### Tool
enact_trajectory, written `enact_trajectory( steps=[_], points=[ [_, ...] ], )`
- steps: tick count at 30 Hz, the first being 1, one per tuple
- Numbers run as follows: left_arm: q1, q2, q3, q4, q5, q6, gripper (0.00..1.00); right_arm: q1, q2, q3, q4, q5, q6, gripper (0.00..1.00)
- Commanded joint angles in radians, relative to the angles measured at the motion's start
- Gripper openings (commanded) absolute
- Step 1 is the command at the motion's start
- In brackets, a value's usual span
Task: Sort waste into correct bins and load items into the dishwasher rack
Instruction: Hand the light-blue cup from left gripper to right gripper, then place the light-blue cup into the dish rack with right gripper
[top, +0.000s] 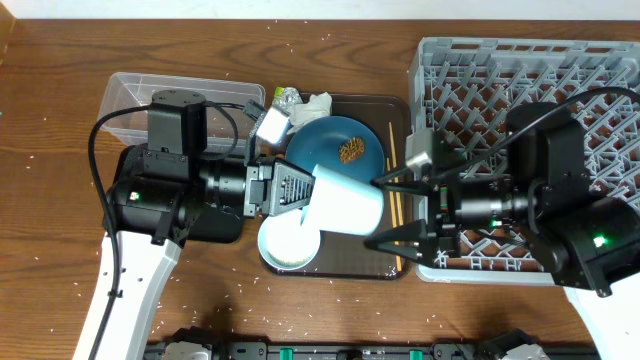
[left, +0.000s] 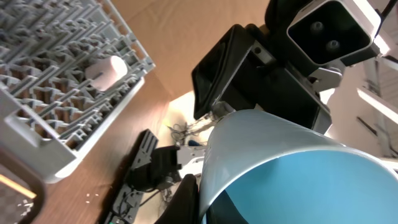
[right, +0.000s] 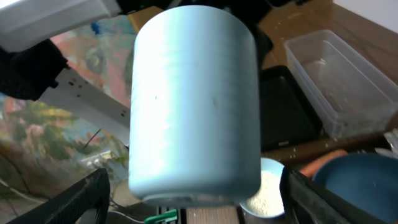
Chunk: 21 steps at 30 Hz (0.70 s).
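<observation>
**Light-blue cup held in the air between the two arms**

Clear tub (top: 128, 92) is far left, with the black tub (top: 222, 228) just below it, partly under the left arm. Left gripper (top: 303, 190) is clenched on the rim of the light-blue cup (top: 345, 205). The cup is tipped sideways above the brown tray (top: 398, 112), over the white bowl (top: 265, 245) of rice (top: 290, 245) and the edge of the dark-blue plate (top: 330, 135). Brown food lump (top: 352, 152) sits on the plate. Chopsticks (top: 396, 205) lie on the tray, right of the plate. Right gripper (top: 385, 212) is released, fingers spread either side of the cup's base with gaps visible. Rack (top: 520, 65) is far right.
</observation>
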<state>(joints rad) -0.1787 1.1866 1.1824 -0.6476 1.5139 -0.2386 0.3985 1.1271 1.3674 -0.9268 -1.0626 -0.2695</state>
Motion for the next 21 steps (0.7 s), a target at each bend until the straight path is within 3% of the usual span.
enact_trajectory(
  steps=[1, 3, 8, 13, 14, 16, 19, 21],
  points=[
    [0.003, 0.001, 0.013, 0.003, 0.057, 0.009, 0.06, 0.054, 0.016, 0.005, 0.032, -0.011, -0.015, 0.78],
    [0.003, 0.001, 0.013, 0.005, 0.056, 0.010, 0.06, 0.080, 0.023, 0.005, 0.061, -0.011, -0.007, 0.74],
    [0.003, 0.001, 0.013, 0.005, 0.045, 0.017, 0.06, 0.113, 0.043, 0.005, 0.094, 0.023, 0.016, 0.53],
    [0.003, 0.001, 0.013, 0.006, 0.007, 0.016, 0.06, 0.113, 0.035, 0.005, 0.080, 0.169, 0.061, 0.50],
    [0.003, 0.001, 0.013, 0.006, -0.017, 0.016, 0.12, 0.111, 0.031, 0.005, 0.077, 0.195, 0.069, 0.50],
    [0.004, 0.001, 0.013, 0.005, -0.103, 0.016, 0.43, 0.102, 0.015, 0.005, 0.077, 0.280, 0.138, 0.44],
    [0.004, 0.001, 0.013, 0.000, -0.259, 0.016, 0.83, 0.055, -0.015, 0.005, 0.050, 0.417, 0.274, 0.45],
    [0.003, 0.001, 0.013, -0.005, -0.330, 0.016, 0.95, 0.004, -0.037, 0.005, 0.011, 0.462, 0.322, 0.46]
  ],
)
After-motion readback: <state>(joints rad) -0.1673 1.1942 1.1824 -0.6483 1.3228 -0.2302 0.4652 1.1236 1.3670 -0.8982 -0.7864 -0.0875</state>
